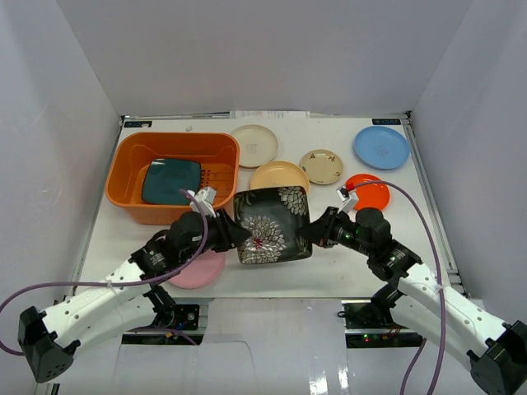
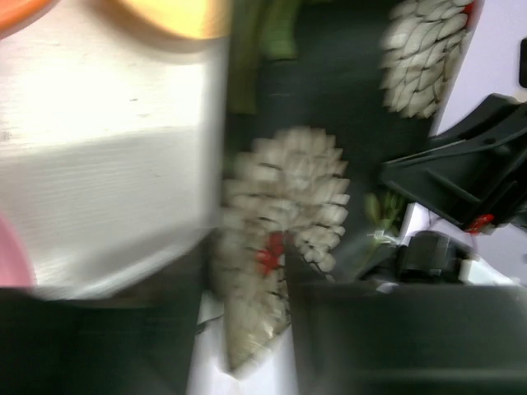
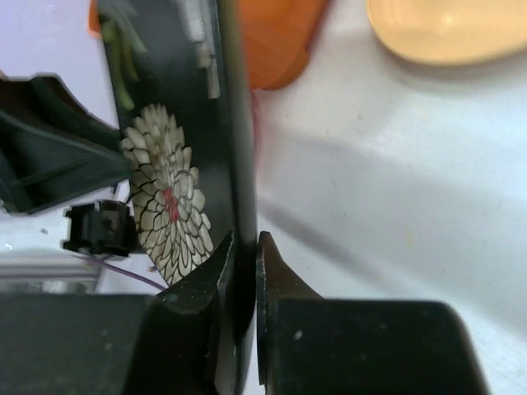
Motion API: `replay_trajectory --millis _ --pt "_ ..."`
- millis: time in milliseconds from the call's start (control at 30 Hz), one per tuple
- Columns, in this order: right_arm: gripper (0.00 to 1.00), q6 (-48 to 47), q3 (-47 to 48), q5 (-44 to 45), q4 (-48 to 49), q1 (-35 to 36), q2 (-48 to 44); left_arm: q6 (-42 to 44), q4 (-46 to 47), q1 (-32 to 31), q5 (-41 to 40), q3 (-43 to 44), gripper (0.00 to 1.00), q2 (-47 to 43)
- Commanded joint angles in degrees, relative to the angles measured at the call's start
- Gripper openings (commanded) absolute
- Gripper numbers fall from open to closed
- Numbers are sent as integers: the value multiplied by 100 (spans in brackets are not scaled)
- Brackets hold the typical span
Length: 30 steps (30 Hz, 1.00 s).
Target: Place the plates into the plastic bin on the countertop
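**A:** From above, what's the risk?
**B:** The plate (image 1: 270, 224) hangs tilted over the surface (image 1: 354, 267), beside the bin (image 1: 173, 137). A slipping grip would drop it.
**A:** Left wrist?
**B:** Blurred. I cannot tell if the left tool (image 2: 244, 280) grips.
**A:** Right wrist?
**B:** The right tool (image 3: 245, 247), nearly closed, pinches the rim.

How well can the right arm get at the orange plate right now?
Probably not yet: the right pincer is shut on the black floral plate. The orange plate lies close beside it, so once freed, likely yes.
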Motion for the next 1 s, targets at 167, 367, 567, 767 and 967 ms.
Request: replay_trajectory --millis 167,367,567,767,967 --pt "8 -304 1764 -67 944 148 873 2372 -1452 -21 -1186 2516 98 -615" --pt "8 -383 3849 767 997 832 3031 3709 -1623 -21 -3138 3511 98 -1441" --pt "8 -59 6117 1953 961 1387 5387 3965 -1218 -21 -2904 2959 98 -1864" --pt "8 170 8279 2956 699 1766 7348 4228 -875 -21 -2772 2492 98 -1987" --pt "8 495 9504 3194 241 1950 8565 4527 -568 -29 -2684 2448 98 -2031"
